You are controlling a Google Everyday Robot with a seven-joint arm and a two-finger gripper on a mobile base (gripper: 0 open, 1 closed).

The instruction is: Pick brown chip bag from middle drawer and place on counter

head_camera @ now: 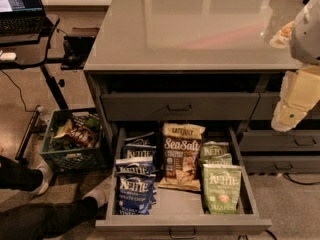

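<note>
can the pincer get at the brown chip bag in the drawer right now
Probably yes: the middle drawer is pulled open, the brown chip bag lies uncovered between blue bags and green bags, and the pincer hangs at the right, above drawer level, with nothing between them.

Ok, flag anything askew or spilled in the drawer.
Nothing stands out. The brown bag lies flat between blue bags and green bags in the drawer; the gripper hangs at right, clear of them.
</note>
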